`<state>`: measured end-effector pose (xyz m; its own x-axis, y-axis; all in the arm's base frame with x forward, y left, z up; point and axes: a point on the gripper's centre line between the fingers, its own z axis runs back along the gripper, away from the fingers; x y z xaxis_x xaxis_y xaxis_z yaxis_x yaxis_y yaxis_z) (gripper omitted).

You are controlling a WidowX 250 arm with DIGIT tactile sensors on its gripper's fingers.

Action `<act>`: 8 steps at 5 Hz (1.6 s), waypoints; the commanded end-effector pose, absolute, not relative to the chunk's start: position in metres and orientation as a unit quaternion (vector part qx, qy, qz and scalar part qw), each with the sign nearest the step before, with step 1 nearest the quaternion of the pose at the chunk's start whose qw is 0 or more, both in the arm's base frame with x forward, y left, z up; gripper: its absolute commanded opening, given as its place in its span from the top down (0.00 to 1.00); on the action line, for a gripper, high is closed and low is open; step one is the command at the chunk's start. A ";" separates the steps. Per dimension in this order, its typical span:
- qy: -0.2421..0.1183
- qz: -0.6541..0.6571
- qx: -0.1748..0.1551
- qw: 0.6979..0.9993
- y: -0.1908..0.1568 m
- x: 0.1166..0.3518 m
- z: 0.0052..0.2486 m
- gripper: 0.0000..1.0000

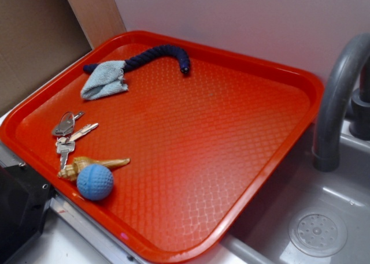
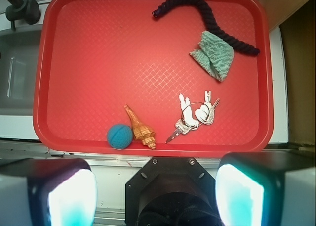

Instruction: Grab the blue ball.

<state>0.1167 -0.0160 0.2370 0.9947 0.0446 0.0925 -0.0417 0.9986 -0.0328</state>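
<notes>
The blue ball (image 1: 95, 182) lies on the red tray (image 1: 243, 160), near the tray's 8 o'clock corner in the exterior view. It touches a golden seashell (image 1: 87, 165), which sits at the ball's 11 o'clock side. A bunch of keys (image 1: 69, 134) lies just beyond the shell at 12 o'clock, apart from the ball. A folded pale blue cloth (image 1: 105, 81) rests near the tray's far rim, overlapping the tail of a dark navy rope snake (image 1: 156, 55). A grey faucet (image 1: 338, 102) and sink (image 1: 318, 232) stand at 3 o'clock of the tray.

In the wrist view, the ball (image 2: 119, 136) sits near the tray's lower rim, at 11 o'clock from the gripper (image 2: 157, 196). The gripper is spread wide, with its two fingers (image 2: 69, 196) at the lower corners of the frame, well apart and holding nothing. It is positioned off the tray edge, clear of the ball.
</notes>
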 end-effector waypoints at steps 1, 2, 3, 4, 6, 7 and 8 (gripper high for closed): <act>-0.047 0.022 -0.015 0.999 -0.016 0.117 0.237 0.00; -0.005 0.124 -0.016 0.992 -0.030 0.151 0.187 0.00; 0.061 0.166 -0.006 0.984 -0.061 0.164 0.138 0.00; 0.107 0.250 -0.013 0.962 -0.080 0.161 0.106 0.00; 0.129 0.243 0.001 0.962 -0.093 0.132 0.074 0.00; 0.114 0.243 0.046 0.962 -0.073 0.121 0.058 0.00; 0.116 0.231 0.057 0.964 -0.065 0.116 0.042 0.00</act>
